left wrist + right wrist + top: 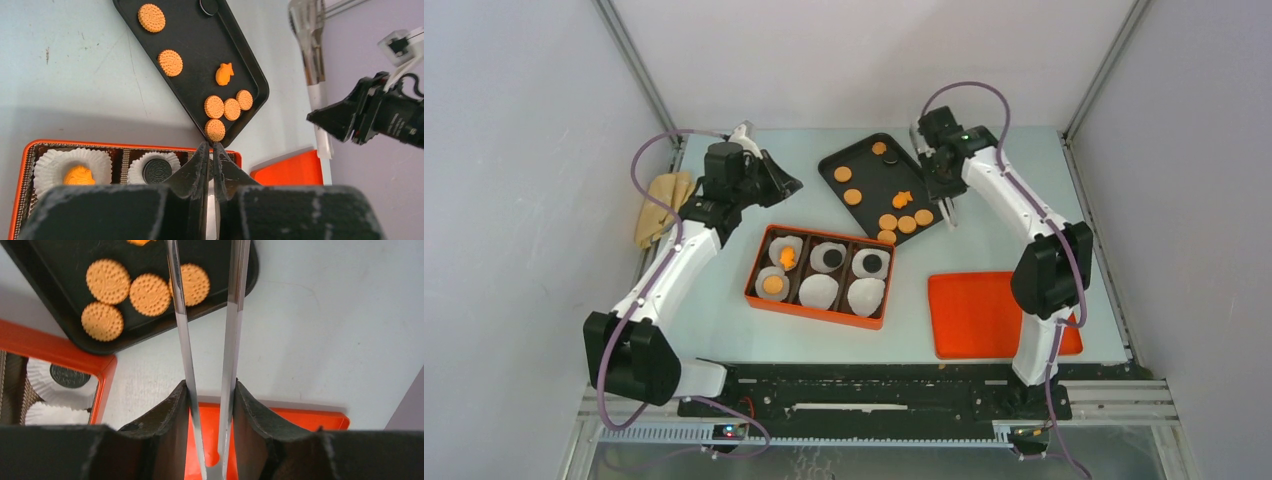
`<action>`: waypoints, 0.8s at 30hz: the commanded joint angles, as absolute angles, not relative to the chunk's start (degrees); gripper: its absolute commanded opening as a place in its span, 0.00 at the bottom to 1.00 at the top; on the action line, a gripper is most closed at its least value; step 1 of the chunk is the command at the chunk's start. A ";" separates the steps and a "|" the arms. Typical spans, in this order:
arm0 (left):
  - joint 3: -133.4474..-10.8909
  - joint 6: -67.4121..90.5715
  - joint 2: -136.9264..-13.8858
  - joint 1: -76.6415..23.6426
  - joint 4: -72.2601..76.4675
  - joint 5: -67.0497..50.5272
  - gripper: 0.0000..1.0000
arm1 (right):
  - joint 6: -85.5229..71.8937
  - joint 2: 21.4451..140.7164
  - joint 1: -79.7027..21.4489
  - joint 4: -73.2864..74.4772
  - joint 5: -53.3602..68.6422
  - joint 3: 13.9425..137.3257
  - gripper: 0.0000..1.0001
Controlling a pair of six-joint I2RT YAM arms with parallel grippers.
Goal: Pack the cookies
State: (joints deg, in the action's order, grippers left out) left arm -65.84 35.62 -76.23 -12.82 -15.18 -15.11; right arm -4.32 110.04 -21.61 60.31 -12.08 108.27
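My right hand (210, 395) is pinching a pair of metal tongs (179, 315) near their joined end, and the two blades run forward with a gap between them. Their tips leave the top of my wrist view, so I cannot tell whether they touch anything; from above they seem to hang at the far right edge of the black tray (872, 182). My left hand (210, 150) is pressed together with nothing in it, up over the far side of the orange box (819, 312). The cookies (906, 224) are split. Most lie on the tray, with four round ones crowded at its near corner. Four already sit in paper cups (818, 291) in the box (two cups are bare, by my count). The orange lid (974, 315) lies on the counter (724, 320), well apart to the right. The next grab looks the riskiest to me. Those four cookies lie touching or nearly so, and one blade already crosses above the rightmost, so a blade coming down could shove a neighbour or ride up onto it. My grip sits far back on the tongs, which leaves the tips springy. Too little squeeze and a cookie drops onto the counter on the way over; too much and it may crack. The tongs could also twist in my grip. My left hand is clear of the path to the box, so the two should not bump
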 commanded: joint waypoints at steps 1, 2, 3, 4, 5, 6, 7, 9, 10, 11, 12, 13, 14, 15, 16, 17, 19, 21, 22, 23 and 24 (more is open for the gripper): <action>-68.53 36.39 -75.98 -13.21 -12.05 -16.62 0.10 | -1.83 107.69 -23.98 58.51 -16.48 105.98 0.41; -68.33 36.43 -75.99 -13.19 -11.90 -16.67 0.10 | -1.84 108.02 -24.23 58.45 -16.86 106.06 0.42; -68.21 36.47 -76.02 -13.18 -11.87 -16.78 0.10 | -1.88 108.47 -24.33 58.45 -16.93 106.46 0.42; -68.13 36.50 -76.03 -13.18 -11.79 -16.93 0.10 | -1.99 108.93 -24.46 58.48 -16.79 106.92 0.42; -68.12 36.50 -76.03 -13.18 -11.69 -16.99 0.10 | -2.02 109.38 -24.56 58.25 -16.67 107.16 0.42; -68.12 36.48 -76.03 -13.25 -11.67 -16.97 0.10 | -2.09 109.80 -24.66 57.85 -16.54 107.31 0.42; -68.16 36.41 -75.95 -13.19 -11.69 -16.94 0.10 | -2.18 110.23 -24.76 57.60 -16.64 107.56 0.42; -68.06 36.30 -75.77 -13.19 -11.69 -16.89 0.10 | -2.11 110.98 -25.10 56.58 -17.12 107.64 0.42; -67.95 36.30 -75.69 -13.18 -11.71 -16.73 0.10 | -2.03 111.34 -25.25 56.37 -16.95 107.82 0.42; -67.86 36.22 -75.61 -13.18 -11.69 -16.67 0.10 | -2.07 111.77 -25.37 55.97 -16.63 107.85 0.42; -67.78 36.16 -75.54 -13.18 -11.69 -16.56 0.10 | -2.05 112.12 -25.40 55.45 -15.89 107.73 0.42; -67.69 36.13 -75.50 -13.19 -11.76 -16.46 0.10 | -1.95 112.46 -25.47 55.19 -14.87 107.82 0.41; -67.60 36.12 -75.45 -13.20 -11.77 -16.39 0.10 | -2.00 112.72 -25.72 54.63 -14.44 107.63 0.41; -67.51 36.15 -75.49 -13.19 -11.79 -16.38 0.10 | -1.99 112.94 -25.98 54.08 -14.11 107.46 0.41; -67.44 36.13 -75.48 -13.18 -11.73 -16.43 0.10 | -2.02 113.05 -26.38 54.01 -13.76 107.49 0.40; -67.42 36.12 -75.50 -13.21 -11.77 -16.37 0.10 | -2.02 112.96 -26.90 53.67 -13.96 107.32 0.40; -67.31 36.08 -75.45 -13.18 -11.91 -16.27 0.10 | -2.02 112.27 -27.90 52.71 -14.15 106.81 0.39; -67.40 35.96 -75.41 -13.18 -12.06 -16.05 0.10 | -2.27 111.10 -28.80 50.97 -14.08 106.22 0.38; -67.39 35.95 -75.41 -13.18 -12.10 -15.96 0.10 | -2.24 110.68 -29.15 49.89 -13.22 106.33 0.38; -67.48 35.96 -75.49 -13.18 -12.06 -15.87 0.11 | -2.20 110.44 -29.51 49.02 -11.54 106.73 0.38; -67.56 35.95 -75.62 -13.21 -12.10 -15.83 0.10 | -2.31 110.70 -29.93 48.81 -10.23 107.69 0.38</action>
